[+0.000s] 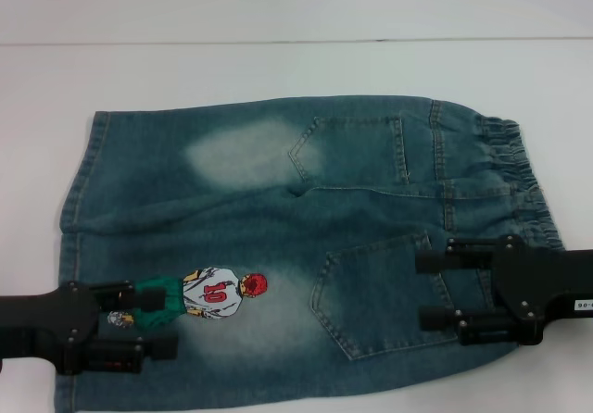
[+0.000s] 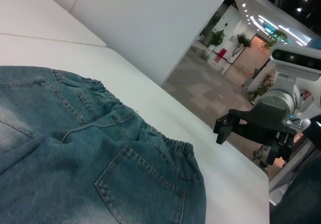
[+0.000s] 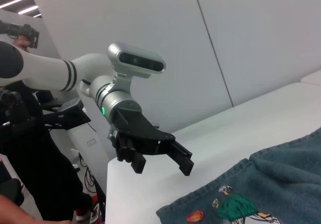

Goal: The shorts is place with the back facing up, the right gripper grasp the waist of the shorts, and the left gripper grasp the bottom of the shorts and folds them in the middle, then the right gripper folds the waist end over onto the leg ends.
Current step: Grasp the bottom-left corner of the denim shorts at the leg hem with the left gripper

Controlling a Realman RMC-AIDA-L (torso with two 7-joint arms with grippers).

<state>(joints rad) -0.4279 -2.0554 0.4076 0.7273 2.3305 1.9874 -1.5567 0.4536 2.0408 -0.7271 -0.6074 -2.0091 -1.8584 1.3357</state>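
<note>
The blue-green denim shorts lie flat, back pockets up, on the white table. The ruffled waist is at the right and the flat leg hems at the left. My right gripper, with its white label, hovers open over the near back pocket just inside the waist. My left gripper hovers open over the near leg, beside the cartoon figure. The right wrist view shows the left gripper raised above the hem end, holding nothing. The left wrist view shows the waist and the right gripper above it.
The table's far edge meets another white tabletop. Bare table surrounds the shorts at the far side and right. A person and equipment stand beyond the table's left end.
</note>
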